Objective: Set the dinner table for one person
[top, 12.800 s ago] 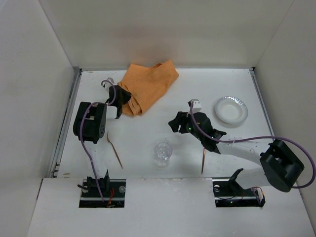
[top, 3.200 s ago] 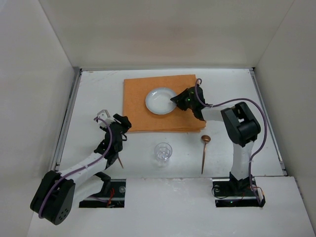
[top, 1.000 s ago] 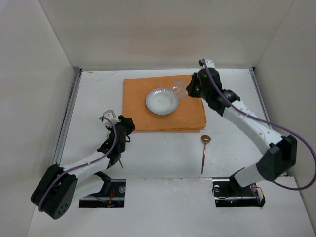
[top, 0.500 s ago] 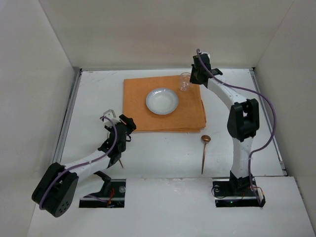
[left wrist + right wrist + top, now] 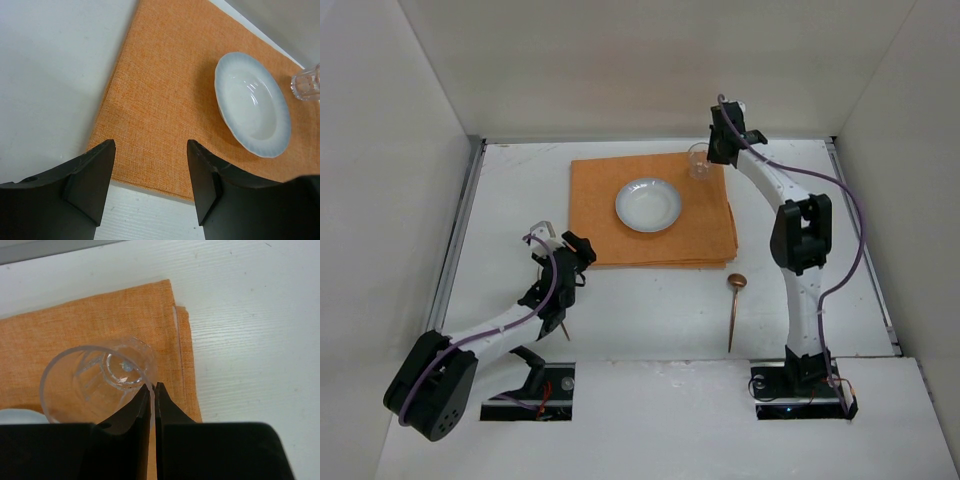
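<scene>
The white dinner table [image 5: 515, 200] carries an orange mat [image 5: 620, 240] with a white plate [image 5: 648, 204] at its middle. A clear glass [image 5: 697, 160] stands at the mat's far right corner, and my right gripper [image 5: 715, 150] is shut on its rim. In the right wrist view the two fingers pinch the wall of the glass [image 5: 95, 380] at the gripper [image 5: 152, 387]. My left gripper [image 5: 572, 262] hangs open just off the mat's near left corner. Its jaws [image 5: 150, 170] stand wide over the mat's edge [image 5: 165, 100] with nothing between them. The plate [image 5: 252, 105] lies ahead to the right.
A brown spoon [image 5: 733, 303] lies on the table right of centre, below the mat. A thin brown-handled utensil [image 5: 563, 328] shows under the left arm. Metal rails [image 5: 455, 250] run along the table's side edges, and white walls enclose the space.
The right arm has carried the glass back and to the right, to the mat's far right corner. The left gripper's jaws have spread wider; that arm has swung to the mat's near left corner.
</scene>
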Robot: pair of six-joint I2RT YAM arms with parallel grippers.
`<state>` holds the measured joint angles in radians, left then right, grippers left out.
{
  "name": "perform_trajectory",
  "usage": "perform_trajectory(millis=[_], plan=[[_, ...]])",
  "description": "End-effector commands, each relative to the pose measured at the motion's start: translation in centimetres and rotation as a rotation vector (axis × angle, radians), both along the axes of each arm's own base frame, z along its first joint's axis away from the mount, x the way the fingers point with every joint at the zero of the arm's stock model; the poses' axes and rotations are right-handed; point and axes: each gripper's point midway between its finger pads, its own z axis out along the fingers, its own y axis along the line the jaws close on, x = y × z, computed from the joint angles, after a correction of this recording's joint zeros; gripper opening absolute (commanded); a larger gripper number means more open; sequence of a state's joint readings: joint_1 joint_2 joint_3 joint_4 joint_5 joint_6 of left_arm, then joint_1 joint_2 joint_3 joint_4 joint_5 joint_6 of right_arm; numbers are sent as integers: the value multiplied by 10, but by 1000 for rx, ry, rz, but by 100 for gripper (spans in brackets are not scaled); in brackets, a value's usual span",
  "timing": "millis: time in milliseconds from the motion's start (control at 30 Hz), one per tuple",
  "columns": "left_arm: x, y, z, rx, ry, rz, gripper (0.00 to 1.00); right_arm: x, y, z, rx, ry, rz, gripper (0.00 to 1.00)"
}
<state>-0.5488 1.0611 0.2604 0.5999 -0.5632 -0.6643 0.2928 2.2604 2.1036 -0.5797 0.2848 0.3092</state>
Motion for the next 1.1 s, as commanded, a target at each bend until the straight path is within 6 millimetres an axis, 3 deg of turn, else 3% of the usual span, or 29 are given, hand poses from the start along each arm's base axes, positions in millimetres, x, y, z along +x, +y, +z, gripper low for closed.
perform_trajectory(millis=[0, 233, 400, 667, 1067], plan=[[8, 1, 17, -12, -46, 21, 57, 10, -14, -2, -15, 4, -20, 9], [8, -1, 17, -11, -45, 15, 57, 18, -20, -21, 12, 40, -26, 13], [8, 1, 18, -12, -51, 22, 57, 20, -19, -19, 32, 35, -28, 33], [8, -1, 18, -17, -49, 14, 57, 23, -15, 38, 66, -82, -22, 52], [8, -3, 16, -17, -44, 10, 57, -4, -20, 125, 131, -255, -24, 58]])
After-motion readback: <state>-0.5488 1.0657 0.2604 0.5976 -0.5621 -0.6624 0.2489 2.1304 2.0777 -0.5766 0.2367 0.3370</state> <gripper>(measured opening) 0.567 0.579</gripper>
